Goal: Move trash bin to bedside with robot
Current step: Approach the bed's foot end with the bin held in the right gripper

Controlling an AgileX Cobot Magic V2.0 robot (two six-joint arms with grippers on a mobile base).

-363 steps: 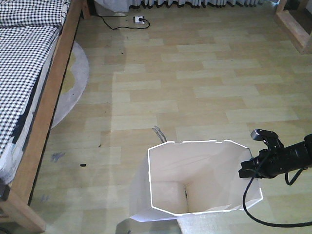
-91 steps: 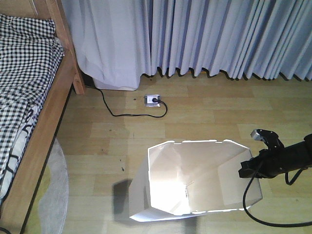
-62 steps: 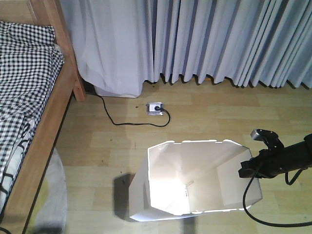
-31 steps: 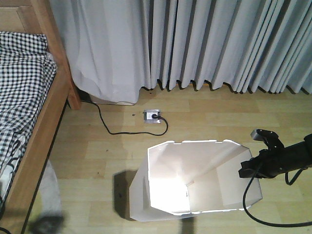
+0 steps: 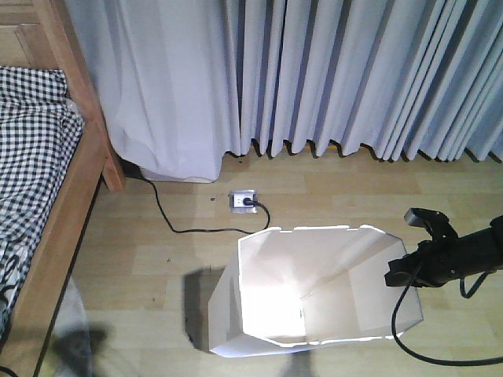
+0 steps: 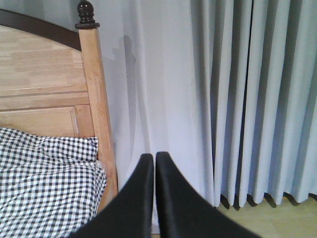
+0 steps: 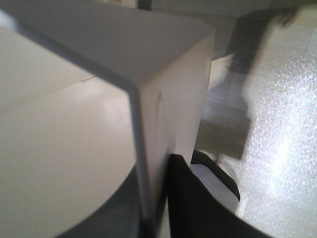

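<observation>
The white trash bin [image 5: 346, 259] is held up off the wooden floor at the bottom centre of the front view, mouth up and lit inside. My right gripper [image 5: 395, 273] is shut on the trash bin's right wall. The right wrist view shows that thin wall [image 7: 168, 99] pinched in the right gripper [image 7: 158, 173], with one black finger [image 7: 198, 203] outside it. The bed [image 5: 75, 196], wooden frame with checked bedding [image 5: 31, 133], lies along the left edge, a floor strip away from the bin. My left gripper [image 6: 154, 157] is shut on nothing, facing the bedpost [image 6: 96, 114] and curtain.
Pale grey curtains [image 5: 314, 78] hang across the far wall down to the floor. A white power strip [image 5: 243, 201] with a black cord [image 5: 173, 224] lies on the floor just beyond the bin. A grey rug's edge [image 5: 63, 330] shows at the lower left by the bed.
The view has advanced toward the curtains: the power strip and the bed's head end have slid closer and lower. The bin and right gripper keep the same place in the frame.
</observation>
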